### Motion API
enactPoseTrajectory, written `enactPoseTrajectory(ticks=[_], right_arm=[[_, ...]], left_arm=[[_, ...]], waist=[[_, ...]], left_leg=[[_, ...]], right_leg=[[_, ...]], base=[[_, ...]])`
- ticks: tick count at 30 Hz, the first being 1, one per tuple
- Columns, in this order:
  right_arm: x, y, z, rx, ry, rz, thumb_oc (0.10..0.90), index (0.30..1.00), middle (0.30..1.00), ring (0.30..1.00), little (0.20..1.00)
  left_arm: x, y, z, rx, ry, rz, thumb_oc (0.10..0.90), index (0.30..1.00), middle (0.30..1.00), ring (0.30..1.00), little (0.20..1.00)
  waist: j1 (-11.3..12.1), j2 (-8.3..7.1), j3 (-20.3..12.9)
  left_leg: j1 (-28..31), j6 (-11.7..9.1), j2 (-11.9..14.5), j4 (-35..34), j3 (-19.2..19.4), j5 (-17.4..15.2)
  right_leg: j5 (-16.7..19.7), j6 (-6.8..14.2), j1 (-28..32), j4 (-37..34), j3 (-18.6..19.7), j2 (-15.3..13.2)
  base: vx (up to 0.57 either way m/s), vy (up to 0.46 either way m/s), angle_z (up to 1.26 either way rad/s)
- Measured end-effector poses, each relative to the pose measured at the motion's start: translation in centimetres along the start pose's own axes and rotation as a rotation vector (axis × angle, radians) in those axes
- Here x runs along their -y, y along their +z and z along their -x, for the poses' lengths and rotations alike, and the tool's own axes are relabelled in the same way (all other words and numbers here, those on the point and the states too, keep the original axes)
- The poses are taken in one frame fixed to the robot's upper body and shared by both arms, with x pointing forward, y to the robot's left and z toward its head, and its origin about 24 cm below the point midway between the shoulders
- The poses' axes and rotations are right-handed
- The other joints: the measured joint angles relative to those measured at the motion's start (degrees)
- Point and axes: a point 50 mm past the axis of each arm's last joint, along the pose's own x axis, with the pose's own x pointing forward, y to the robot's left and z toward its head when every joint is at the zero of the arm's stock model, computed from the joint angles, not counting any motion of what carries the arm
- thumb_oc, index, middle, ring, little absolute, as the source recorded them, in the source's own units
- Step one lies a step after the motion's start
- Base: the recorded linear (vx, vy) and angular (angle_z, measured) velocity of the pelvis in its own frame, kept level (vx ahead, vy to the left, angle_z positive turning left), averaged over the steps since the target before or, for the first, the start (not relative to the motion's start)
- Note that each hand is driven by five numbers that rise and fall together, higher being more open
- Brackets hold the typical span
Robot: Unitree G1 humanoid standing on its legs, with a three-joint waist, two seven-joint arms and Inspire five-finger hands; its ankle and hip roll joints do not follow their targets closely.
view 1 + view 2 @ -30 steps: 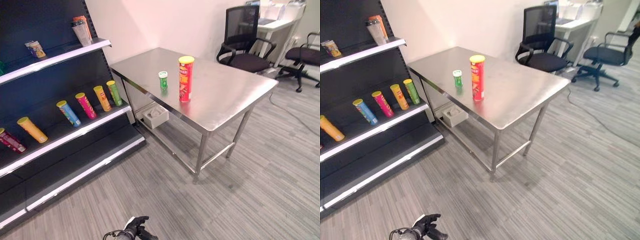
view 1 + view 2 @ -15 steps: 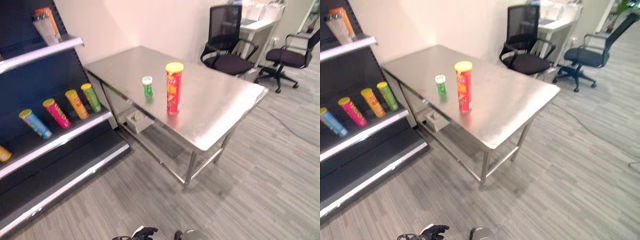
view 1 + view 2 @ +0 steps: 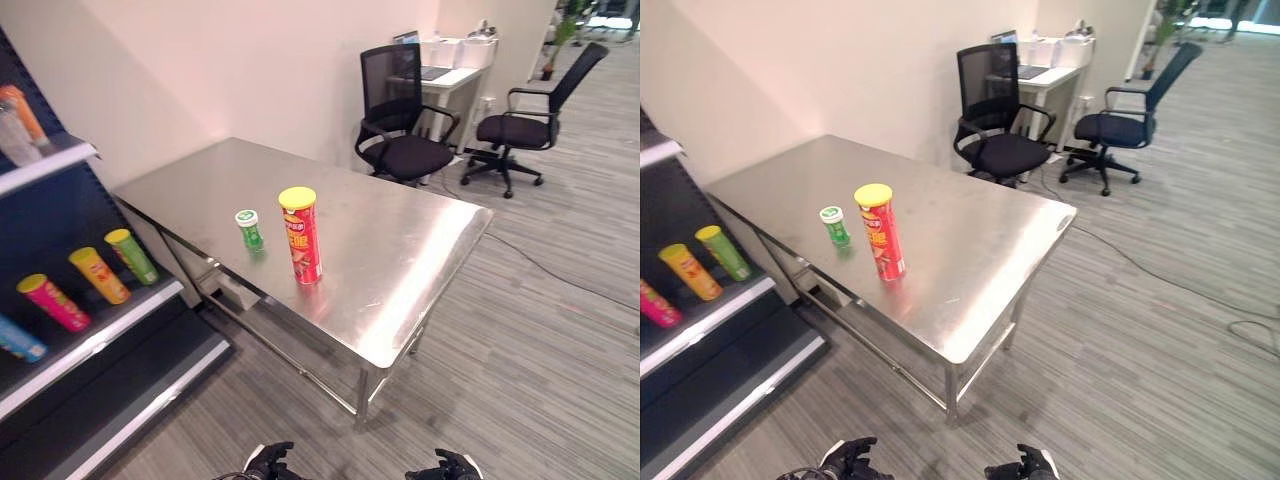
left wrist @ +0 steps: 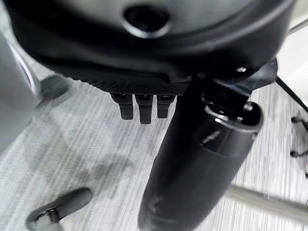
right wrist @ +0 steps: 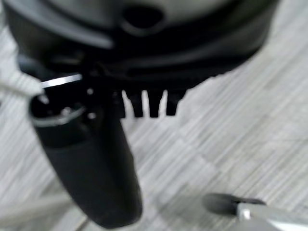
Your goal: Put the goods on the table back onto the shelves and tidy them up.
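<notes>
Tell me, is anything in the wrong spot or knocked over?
Nothing is knocked over or spilled. Two things sit away from the rest: a tall red can and a small green can stand upright on the steel table, while similar cans stand on the dark shelf.

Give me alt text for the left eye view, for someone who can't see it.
A tall red can with a yellow lid and a small green can stand on a steel table. Shelves at left hold coloured cans; both hands hang low, holding nothing.
</notes>
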Motion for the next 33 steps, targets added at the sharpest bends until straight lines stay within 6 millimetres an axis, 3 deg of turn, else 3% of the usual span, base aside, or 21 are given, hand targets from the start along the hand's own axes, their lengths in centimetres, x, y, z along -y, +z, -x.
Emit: enactPoseTrajectory(ticks=[2,3,4,5,7,8,10,11,13,14,16,17,18,20,21,23,25,27,28,31,33], right_arm=[[0.9,-1.5,0.2,-0.041,-0.024,-0.001,0.800,0.900,0.900,0.900,0.900],[1.6,-2.6,0.3,-0.073,-0.048,-0.055,0.800,0.900,0.900,0.900,0.900],[3.6,-4.9,0.7,-0.143,-0.110,-0.193,0.800,0.900,0.900,0.900,0.900],[5.5,-6.4,1.1,-0.182,-0.166,-0.227,0.800,0.900,0.900,0.900,0.900],[8.6,-9.3,2.3,-0.271,-0.267,-0.276,0.800,0.900,0.900,0.900,0.900],[8.7,-9.9,2.5,-0.300,-0.283,-0.287,0.800,0.900,0.900,0.900,0.900],[7.3,-11.1,2.9,-0.336,-0.249,-0.300,0.800,0.900,0.900,0.900,0.900],[5.7,-11.6,3.0,-0.368,-0.206,-0.316,0.800,0.900,0.900,0.900,0.900],[2.7,-11.8,3.1,-0.391,-0.129,-0.328,0.800,0.900,0.900,0.900,0.900],[1.5,-10.5,2.6,-0.365,-0.091,-0.316,0.800,0.900,0.900,0.900,0.900],[0.7,-9.3,2.2,-0.333,-0.054,-0.242,0.800,0.900,0.900,0.900,0.900],[0.8,-9.4,2.2,-0.335,-0.049,-0.208,0.800,0.900,0.900,0.900,0.900],[0.9,-9.4,2.2,-0.335,-0.050,-0.199,0.800,0.900,0.900,0.900,0.900],[1.2,-10.3,2.6,-0.350,-0.059,-0.203,0.800,0.900,0.900,0.900,0.900],[1.1,-10.6,2.7,-0.360,-0.057,-0.197,0.800,0.900,0.900,0.900,0.900],[0.6,-10.6,2.8,-0.367,-0.042,-0.167,0.800,0.900,0.900,0.900,0.900],[0.2,-10.4,2.7,-0.353,-0.026,-0.162,0.800,0.900,0.900,0.900,0.900],[0.3,-9.6,2.4,-0.315,-0.030,-0.162,0.800,0.900,0.900,0.900,0.900],[0.4,-9.4,2.3,-0.274,-0.023,-0.147,0.800,0.900,0.900,0.900,0.900],[1.0,-7.4,1.6,-0.196,-0.023,-0.095,0.800,0.900,0.900,0.900,0.900],[1.8,-5.7,1.1,-0.144,-0.037,-0.071,0.800,0.900,0.900,0.900,0.900]], left_arm=[[-0.6,-0.7,0.2,-0.017,0.036,0.064,0.800,0.900,0.900,0.900,0.900],[-1.1,-0.9,0.2,-0.019,0.067,0.200,0.800,0.900,0.900,0.900,0.900],[-2.3,-2.2,0.6,-0.052,0.158,0.433,0.800,0.900,0.900,0.900,0.900],[-2.6,-3.3,0.8,-0.090,0.199,0.484,0.800,0.900,0.900,0.900,0.900],[-2.3,-6.3,1.8,-0.205,0.230,0.491,0.800,0.900,0.900,0.900,0.900],[-2.8,-6.9,2.0,-0.231,0.250,0.490,0.800,0.900,0.900,0.900,0.900],[-3.8,-6.5,2.0,-0.209,0.260,0.368,0.800,0.900,0.900,0.900,0.900],[-4.3,-6.4,2.0,-0.210,0.258,0.315,0.800,0.900,0.900,0.900,0.900],[-4.2,-5.8,1.7,-0.198,0.239,0.262,0.800,0.900,0.900,0.900,0.900],[-4.2,-5.7,1.7,-0.196,0.230,0.232,0.800,0.900,0.900,0.900,0.900],[-3.5,-5.0,1.4,-0.188,0.187,0.176,0.800,0.900,0.900,0.900,0.900],[-3.6,-4.6,1.2,-0.173,0.180,0.151,0.800,0.900,0.900,0.900,0.900],[-3.5,-4.3,1.1,-0.162,0.173,0.153,0.800,0.900,0.900,0.900,0.900],[-3.6,-2.8,0.7,-0.118,0.161,0.153,0.800,0.900,0.900,0.900,0.900],[-3.5,-2.6,0.6,-0.098,0.159,0.154,0.800,0.900,0.900,0.900,0.900],[-3.5,-2.7,0.7,-0.096,0.144,0.154,0.800,0.900,0.900,0.900,0.900],[-3.8,-3.4,0.9,-0.117,0.155,0.190,0.800,0.900,0.900,0.900,0.900],[-3.3,-3.6,0.9,-0.131,0.135,0.168,0.800,0.900,0.900,0.900,0.900],[-2.6,-3.6,0.8,-0.125,0.109,0.173,0.800,0.900,0.900,0.900,0.900],[-2.4,-2.9,0.7,-0.102,0.101,0.173,0.800,0.900,0.900,0.900,0.900],[-2.4,-3.0,0.7,-0.098,0.104,0.176,0.800,0.900,0.900,0.900,0.900]], waist=[[0.14,0.37,0.00],[0.50,0.72,0.01],[1.14,2.57,-0.17],[0.65,4.58,-0.16],[0.07,7.75,-1.47],[-0.65,6.54,-1.55],[-0.12,6.72,-0.05],[-0.96,5.18,0.85],[-0.63,4.76,1.40],[-0.32,4.80,1.74],[-0.64,5.39,2.54],[0.11,5.62,2.66],[0.87,6.10,3.01],[-0.48,6.44,3.74],[0.22,6.79,3.69],[1.76,4.22,2.31],[3.13,2.82,0.86],[2.40,3.09,0.09],[3.07,2.69,-0.75],[2.77,1.93,-0.38],[3.01,1.96,-0.40]], left_leg=[[-1.41,-0.72,-0.61,1.75,-2.92,1.39],[-1.00,-1.90,-1.02,1.69,-8.07,1.84],[-1.57,-1.37,-1.44,4.79,-10.09,1.64],[-0.88,0.02,-2.55,5.53,-8.55,3.28],[3.35,-1.22,-4.95,0.91,-2.27,-2.76],[3.84,0.25,-8.59,-0.15,-1.79,-1.60],[3.29,3.18,-13.58,-0.04,0.26,-2.98],[3.54,4.69,-15.96,-0.04,0.65,-3.30],[3.53,6.44,-18.11,-0.05,3.72,-4.14],[3.39,7.16,-18.55,-0.04,6.14,-4.60],[3.76,8.30,-18.24,-0.04,11.69,-5.00],[4.07,8.59,-17.62,-0.01,14.32,-5.20],[4.55,9.37,-16.98,-0.02,16.16,-5.73],[4.89,9.35,-15.07,-0.22,18.16,-6.43],[5.25,8.79,-13.89,-0.24,18.61,-6.27],[5.69,8.49,-13.44,0.45,21.38,-6.61],[6.83,6.77,-12.33,0.11,23.60,-4.96],[7.21,6.91,-11.26,0.21,22.35,-3.62],[5.96,7.68,-9.82,1.67,18.60,-1.90],[2.63,7.11,-8.45,8.23,15.67,-1.86],[1.85,6.09,-9.61,9.06,13.26,-2.29]], right_leg=[[-1.04,1.73,1.44,-0.13,1.33,-1.12],[-1.57,2.42,1.38,-0.07,2.83,-1.28],[-2.40,4.39,1.93,-0.02,5.10,-2.67],[-3.33,5.61,2.28,0.68,5.68,-3.78],[-5.33,8.70,2.25,1.75,5.97,-7.80],[-6.04,9.70,1.17,3.66,5.66,-11.09],[-5.95,11.10,-4.00,10.86,4.53,-16.14],[-5.54,11.58,-5.01,11.90,2.64,-18.54],[-2.69,12.32,-7.45,11.75,3.97,-21.26],[-0.78,12.68,-9.56,11.44,3.56,-21.72],[5.05,12.73,-10.71,7.67,-6.58,-22.31],[9.27,11.87,-10.48,4.30,-13.41,-21.36],[10.54,10.92,-9.92,2.68,-16.89,-20.21],[0.81,12.40,-10.80,13.82,-15.13,-16.74],[-2.32,11.45,-12.05,19.14,-11.80,-14.32],[-8.17,12.20,-11.44,22.50,-13.12,-12.01],[-9.98,8.29,-10.62,19.05,-12.91,-9.07],[-7.84,6.64,-6.54,12.52,-12.91,-6.02],[-6.72,5.29,-6.08,9.25,-11.39,-4.23],[-5.22,4.07,-4.86,7.92,-10.71,-4.22],[-5.07,3.92,-4.90,7.91,-9.83,-4.26]], base=[[0.27,0.332,-0.59],[0.31,0.532,-0.88],[0.38,0.701,-0.89],[0.28,0.585,-0.86],[0.12,0.380,-0.38],[0.08,0.301,-0.30],[0.05,0.318,-0.35],[0.01,0.326,-0.38],[-0.05,0.268,-0.65],[-0.13,0.266,-1.17],[-0.14,0.296,-1.41],[-0.09,0.176,-1.48],[-0.16,0.252,-1.28],[-0.13,0.176,-0.60],[-0.11,0.065,-0.68],[-0.13,0.057,-0.85],[-0.02,-0.083,-0.69],[-0.06,-0.127,-0.20],[-0.14,-0.050,-0.11],[-0.09,0.003,-0.21],[-0.17,0.081,-0.37]])
